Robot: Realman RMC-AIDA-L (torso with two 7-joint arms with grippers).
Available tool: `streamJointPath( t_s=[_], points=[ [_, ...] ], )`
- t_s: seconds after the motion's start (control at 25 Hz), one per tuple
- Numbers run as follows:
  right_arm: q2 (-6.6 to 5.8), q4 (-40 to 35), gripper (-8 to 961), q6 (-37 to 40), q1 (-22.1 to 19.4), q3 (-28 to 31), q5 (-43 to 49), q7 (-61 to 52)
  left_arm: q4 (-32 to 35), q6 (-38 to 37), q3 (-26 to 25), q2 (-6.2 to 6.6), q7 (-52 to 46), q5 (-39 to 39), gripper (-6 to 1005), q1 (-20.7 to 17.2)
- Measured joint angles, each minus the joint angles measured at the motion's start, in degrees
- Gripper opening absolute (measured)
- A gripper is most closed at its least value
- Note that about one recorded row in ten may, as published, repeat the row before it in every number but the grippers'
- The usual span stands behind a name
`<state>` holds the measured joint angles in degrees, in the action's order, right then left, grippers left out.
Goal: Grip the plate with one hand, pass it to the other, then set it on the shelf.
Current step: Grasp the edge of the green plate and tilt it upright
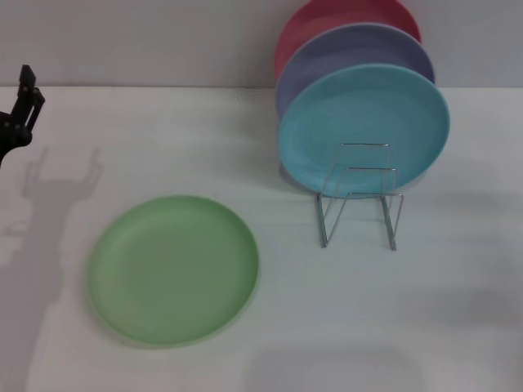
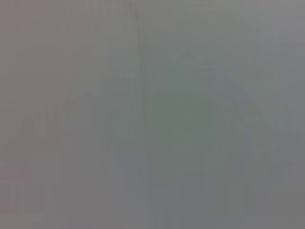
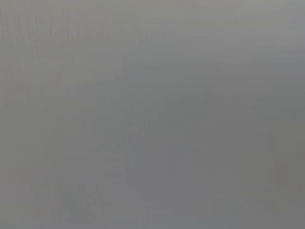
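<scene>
Plate apparently flat, face-up.

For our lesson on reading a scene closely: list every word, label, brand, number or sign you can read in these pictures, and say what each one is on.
None: no readable text in any view.
Green plate, lying flat on the table: plain.
Turquoise plate, lavender plate and red plate, standing in the wire rack: plain.
Left gripper at the far left edge: no marking legible.
Both wrist views: featureless grey.

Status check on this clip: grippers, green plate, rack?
Left gripper at far left edge, above table, holding nothing. Right gripper not in view. Green plate flat on table, untouched. Rack front slots free; turquoise plate stands behind them.
</scene>
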<state>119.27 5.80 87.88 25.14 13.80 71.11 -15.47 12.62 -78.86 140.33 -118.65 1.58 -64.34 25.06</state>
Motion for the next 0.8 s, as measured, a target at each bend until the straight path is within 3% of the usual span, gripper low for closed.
streamJointPath(
  t_s=[0.36, 0.48, 0.64, 0.8],
  points=[
    [0.00, -0.1, 595, 0.6, -0.2, 0.0, 0.1, 0.0, -0.5, 1.0, -3.7, -0.03, 3.6, 0.0, 831, -0.1],
    [0.00, -0.1, 595, 0.6, -0.2, 0.0, 0.2, 0.0, -0.7, 4.0, -7.5, -0.12, 10.2, 0.0, 828, 0.1],
    [0.00, 0.0, 595, 1.2, -0.5, 0.0, 0.2, 0.0, -0.6, 9.2, -14.1, -0.04, 16.6, 0.0, 824, 0.4],
    [0.00, 0.0, 595, 1.3, -0.8, 0.0, 0.2, -0.1, 0.2, 19.7, -26.0, 0.44, 14.7, -0.1, 820, 1.8]
  ],
)
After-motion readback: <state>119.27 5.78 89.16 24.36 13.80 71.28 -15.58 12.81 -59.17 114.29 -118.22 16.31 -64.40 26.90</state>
